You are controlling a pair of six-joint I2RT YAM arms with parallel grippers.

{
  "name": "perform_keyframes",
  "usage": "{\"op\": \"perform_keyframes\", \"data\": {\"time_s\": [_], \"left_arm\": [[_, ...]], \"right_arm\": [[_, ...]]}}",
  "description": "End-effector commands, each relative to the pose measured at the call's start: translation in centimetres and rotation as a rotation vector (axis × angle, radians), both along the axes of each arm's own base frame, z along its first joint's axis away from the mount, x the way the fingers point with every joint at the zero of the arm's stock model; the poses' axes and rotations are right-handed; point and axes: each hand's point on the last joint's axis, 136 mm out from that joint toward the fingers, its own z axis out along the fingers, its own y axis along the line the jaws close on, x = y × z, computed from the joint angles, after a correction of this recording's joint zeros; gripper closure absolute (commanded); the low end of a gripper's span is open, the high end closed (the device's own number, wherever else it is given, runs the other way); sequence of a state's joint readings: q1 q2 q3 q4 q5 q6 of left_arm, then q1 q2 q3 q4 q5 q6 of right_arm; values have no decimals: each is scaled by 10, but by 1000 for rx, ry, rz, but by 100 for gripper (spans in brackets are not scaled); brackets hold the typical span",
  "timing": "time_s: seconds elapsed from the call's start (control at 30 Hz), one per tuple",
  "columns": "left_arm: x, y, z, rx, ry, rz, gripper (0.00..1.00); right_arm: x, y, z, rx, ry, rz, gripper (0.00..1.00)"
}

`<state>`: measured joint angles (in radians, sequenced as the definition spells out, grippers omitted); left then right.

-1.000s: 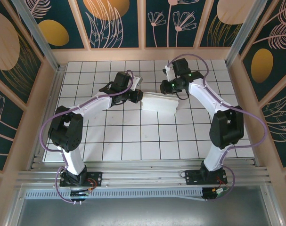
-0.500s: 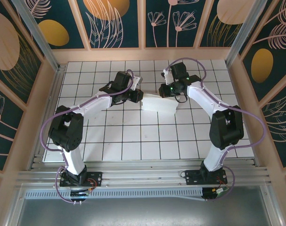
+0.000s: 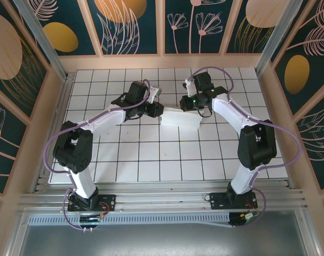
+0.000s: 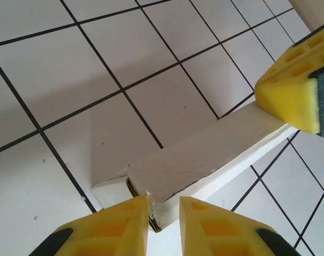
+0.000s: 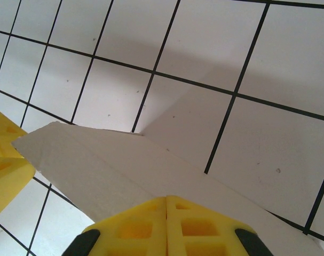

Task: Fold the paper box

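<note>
A white table point(image 3: 151, 160) ruled into square tiles by thin black lines forms the floor, bordered by a pale wooden ledge point(image 3: 162, 62). Around it stand dark teal wall panels point(image 3: 132, 32) painted with gold discs and line-drawn plants (framed in the same pale wood), with slanting metal posts point(image 3: 41, 37) at the far corners. Along the near edge run aluminium rails point(image 3: 162, 200), a slotted strip point(image 3: 162, 219) and a grey metal sheet point(image 3: 162, 240).
</note>
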<state>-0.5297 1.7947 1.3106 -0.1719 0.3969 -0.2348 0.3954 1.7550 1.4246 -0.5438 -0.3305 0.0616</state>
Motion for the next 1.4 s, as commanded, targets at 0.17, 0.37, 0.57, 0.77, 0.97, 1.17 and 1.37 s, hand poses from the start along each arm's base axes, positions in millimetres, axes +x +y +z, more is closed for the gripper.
{"op": "perform_keyframes", "data": {"time_s": [0.17, 0.37, 0.57, 0.77, 0.97, 1.17, 1.37], "left_arm": [[-11, -6, 36, -79, -36, -18, 70], [-9, -5, 36, -83, -33, -6, 69], [-6, -4, 30, -71, -19, 10, 69], [-19, 18, 41, -113, -25, 135, 70], [-51, 53, 9, -62, 108, 277, 70], [-80, 59, -14, -102, 210, 296, 71], [-85, 54, -44, -91, 276, 279, 69]], "right_arm": [[-15, -2, -26, -44, 77, -5, 92], [-14, -3, -32, -46, 72, -9, 92], [-2, -6, -19, -61, 41, -37, 85], [-12, -22, -1, -42, -46, -131, 72], [-76, -62, -23, 142, 104, -501, 71], [-148, -58, -54, 311, 363, -658, 74], [-172, -31, -68, 356, 472, -624, 65]]}}
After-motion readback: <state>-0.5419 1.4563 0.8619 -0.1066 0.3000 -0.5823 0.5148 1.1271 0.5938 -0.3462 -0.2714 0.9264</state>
